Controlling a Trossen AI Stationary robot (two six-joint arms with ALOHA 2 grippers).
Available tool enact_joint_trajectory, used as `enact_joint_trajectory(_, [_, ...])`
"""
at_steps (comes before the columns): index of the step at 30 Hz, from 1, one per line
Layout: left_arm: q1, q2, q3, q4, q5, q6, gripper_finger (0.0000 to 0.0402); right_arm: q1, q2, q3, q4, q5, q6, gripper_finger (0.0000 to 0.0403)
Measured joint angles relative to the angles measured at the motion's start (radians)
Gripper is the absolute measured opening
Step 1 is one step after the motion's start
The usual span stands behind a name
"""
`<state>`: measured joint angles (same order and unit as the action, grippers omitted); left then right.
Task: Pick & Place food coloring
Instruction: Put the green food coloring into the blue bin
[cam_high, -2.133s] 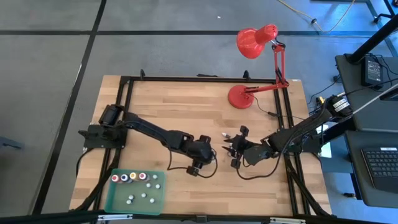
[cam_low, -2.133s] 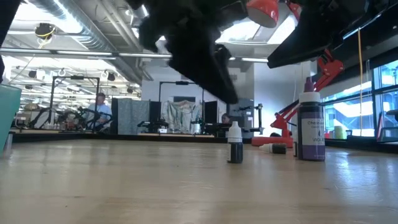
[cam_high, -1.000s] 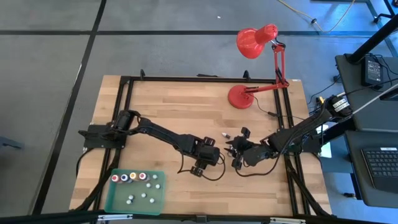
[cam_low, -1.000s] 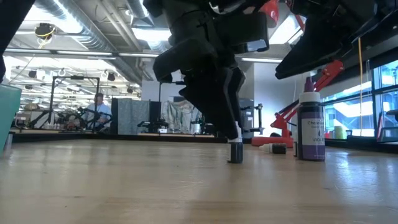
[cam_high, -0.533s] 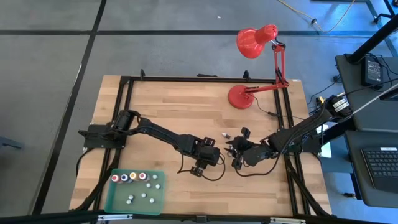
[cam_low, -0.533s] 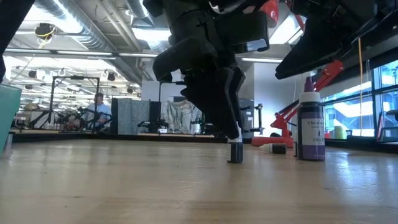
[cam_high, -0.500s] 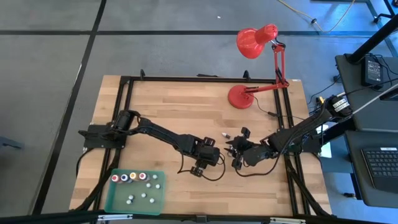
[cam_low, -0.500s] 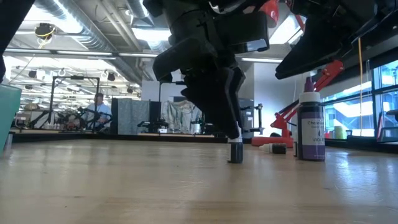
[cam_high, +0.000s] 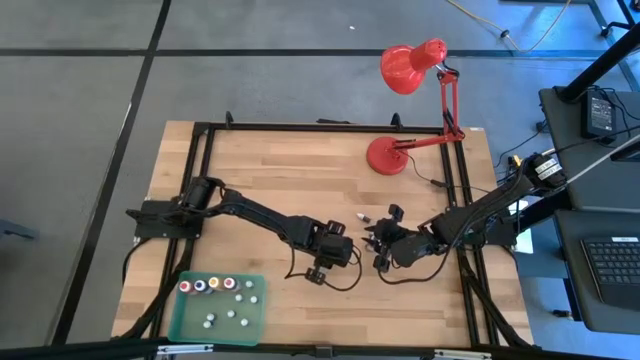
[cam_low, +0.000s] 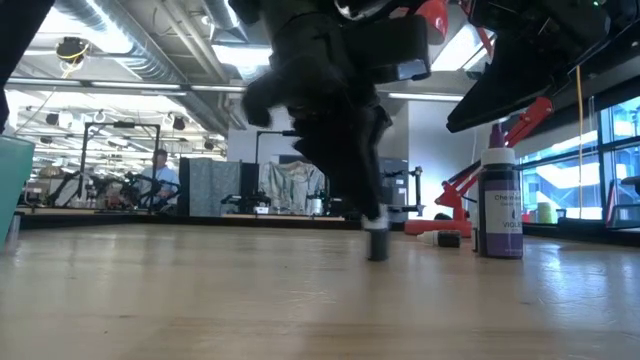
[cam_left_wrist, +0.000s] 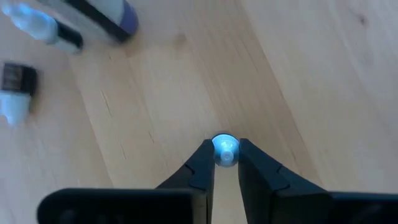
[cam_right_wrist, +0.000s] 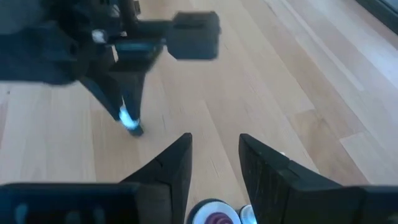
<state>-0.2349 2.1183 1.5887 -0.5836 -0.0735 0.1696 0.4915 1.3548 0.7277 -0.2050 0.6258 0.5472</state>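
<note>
White-capped bottle (cam_left_wrist: 225, 151) pinched by left gripper (cam_left_wrist: 226, 163)

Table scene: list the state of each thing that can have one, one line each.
Left claw: shut on the tiny dark white-capped bottle, which stands upright.
Right claw: open, empty.
Tall purple bottle: upright.
Red desk lamp: standing.
Flat green tray: holds small bottles.

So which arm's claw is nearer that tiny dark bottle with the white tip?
Left. The left gripper is shut on the tiny dark bottle; the right gripper hangs apart, off to one side.
</note>
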Motion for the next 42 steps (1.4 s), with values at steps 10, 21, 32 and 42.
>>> enact_joint_trajectory(10, [-0.066, -0.18, -0.001, -0.324, 0.006, -0.246, 0.0048, 0.0, 0.0, 0.0, -0.001, 0.0, 0.008, 0.0134])
enact_joint_trajectory(21, [-0.339, -0.451, -0.142, -0.454, -0.105, -0.894, 0.005, 0.0, 0.0, 0.0, 0.002, -0.001, 0.03, 0.0134])
enact_joint_trajectory(32, [-0.605, -0.456, -0.192, -0.415, -0.179, -1.214, 0.005, 0.0, 0.0, 0.0, 0.025, 0.001, 0.029, 0.0134])
enact_joint_trajectory(42, [-0.69, -0.332, -0.192, -0.369, -0.247, -1.362, 0.0051, 0.0, 0.0, 0.0, 0.03, 0.001, 0.055, 0.0134])
